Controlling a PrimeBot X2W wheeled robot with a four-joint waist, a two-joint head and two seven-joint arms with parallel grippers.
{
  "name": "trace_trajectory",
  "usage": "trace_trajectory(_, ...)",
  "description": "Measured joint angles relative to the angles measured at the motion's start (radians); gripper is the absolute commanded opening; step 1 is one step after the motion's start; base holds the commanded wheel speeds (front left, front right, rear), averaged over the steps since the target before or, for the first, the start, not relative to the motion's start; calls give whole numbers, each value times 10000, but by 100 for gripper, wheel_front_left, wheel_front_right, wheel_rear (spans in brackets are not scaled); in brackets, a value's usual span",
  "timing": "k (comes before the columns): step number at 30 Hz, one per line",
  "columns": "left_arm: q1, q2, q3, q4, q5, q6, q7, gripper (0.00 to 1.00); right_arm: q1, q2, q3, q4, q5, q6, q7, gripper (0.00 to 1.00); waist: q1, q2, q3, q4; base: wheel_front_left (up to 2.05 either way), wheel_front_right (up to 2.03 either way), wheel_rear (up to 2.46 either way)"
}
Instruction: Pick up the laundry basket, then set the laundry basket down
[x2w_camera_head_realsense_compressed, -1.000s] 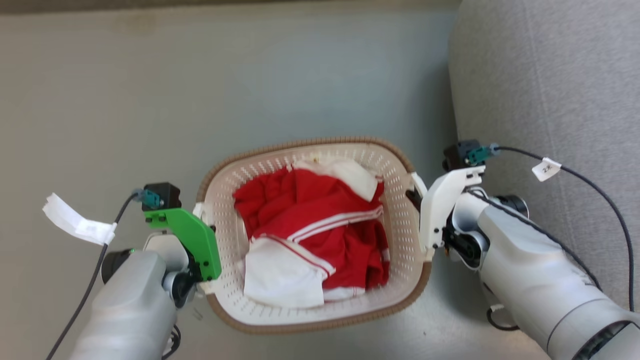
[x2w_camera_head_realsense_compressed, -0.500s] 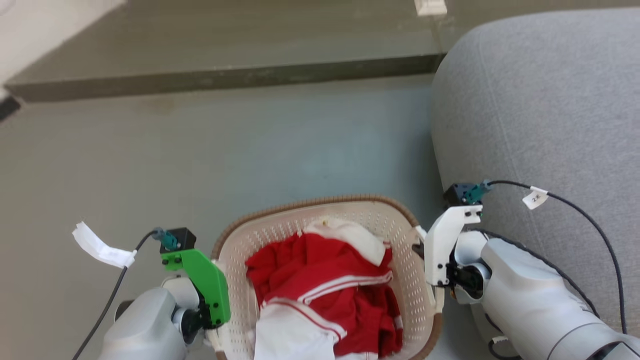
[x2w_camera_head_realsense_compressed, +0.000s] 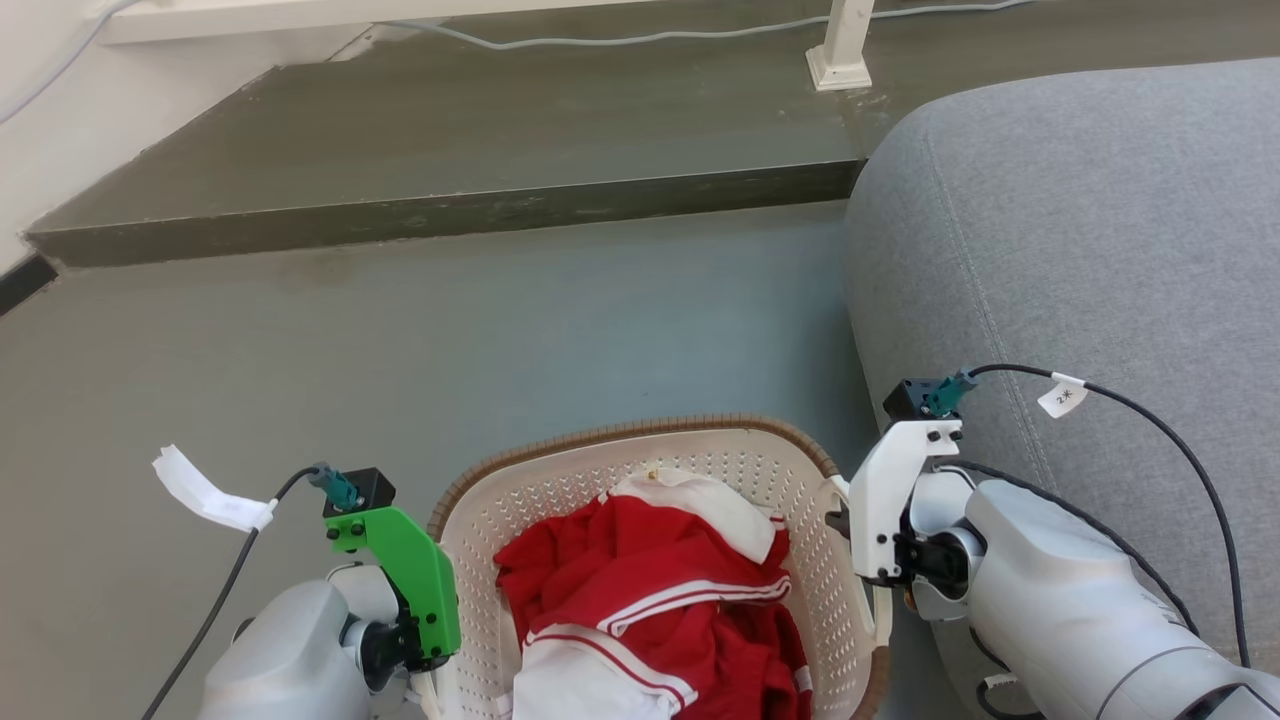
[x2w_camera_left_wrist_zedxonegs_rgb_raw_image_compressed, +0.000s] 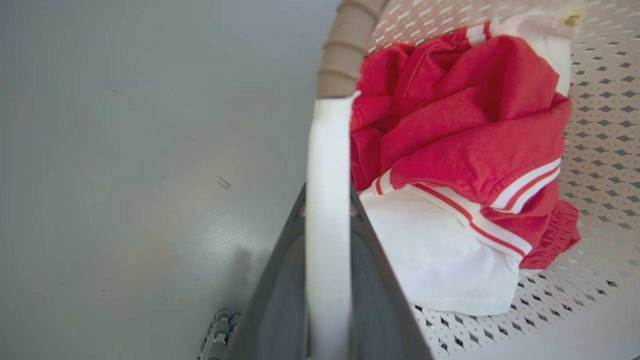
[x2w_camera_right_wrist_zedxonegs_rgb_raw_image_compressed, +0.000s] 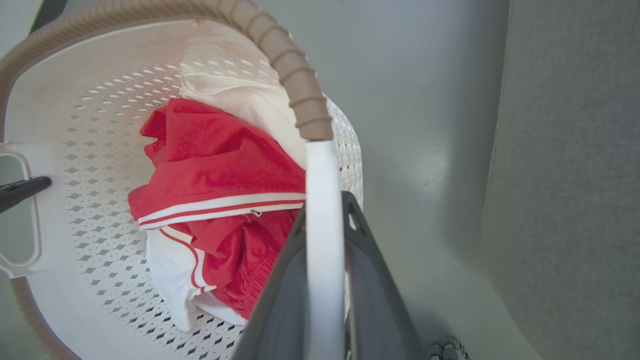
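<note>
The laundry basket (x2w_camera_head_realsense_compressed: 560, 490), cream-white and perforated with a brown woven-look rim, sits at the bottom middle of the head view with red and white clothes (x2w_camera_head_realsense_compressed: 650, 590) inside. My left gripper (x2w_camera_head_realsense_compressed: 425, 665), under its green mount, is shut on the basket's left white handle (x2w_camera_left_wrist_zedxonegs_rgb_raw_image_compressed: 327, 150). In the left wrist view, dark fingers (x2w_camera_left_wrist_zedxonegs_rgb_raw_image_compressed: 280, 300) flank that handle. My right gripper (x2w_camera_head_realsense_compressed: 868, 585) is shut on the right handle (x2w_camera_right_wrist_zedxonegs_rgb_raw_image_compressed: 322, 190). The right wrist view shows the basket's inside (x2w_camera_right_wrist_zedxonegs_rgb_raw_image_compressed: 75, 100) and the left handle's opening with a dark fingertip (x2w_camera_right_wrist_zedxonegs_rgb_raw_image_compressed: 20, 190) through it.
A grey sofa (x2w_camera_head_realsense_compressed: 1050, 250) stands close on the right, almost against my right arm. A low dark step (x2w_camera_head_realsense_compressed: 450, 210) crosses the floor ahead, with a white post foot (x2w_camera_head_realsense_compressed: 838, 55) and a cable on it. Grey floor lies ahead and to the left.
The head camera has tilted up: the basket and arms sit lower in the picture, and the step and more of the sofa have come into view. Both grippers stay on the handles.
</note>
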Motion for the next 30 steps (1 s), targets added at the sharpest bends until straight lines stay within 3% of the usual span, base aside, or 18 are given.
trace_trajectory(30, -3, 31, -144, -13, -249, 0, 155, 0, -25, -36, 372, 33, 259, 0, 109, 0, 0, 0, 52, -115, 0, 0, 0)
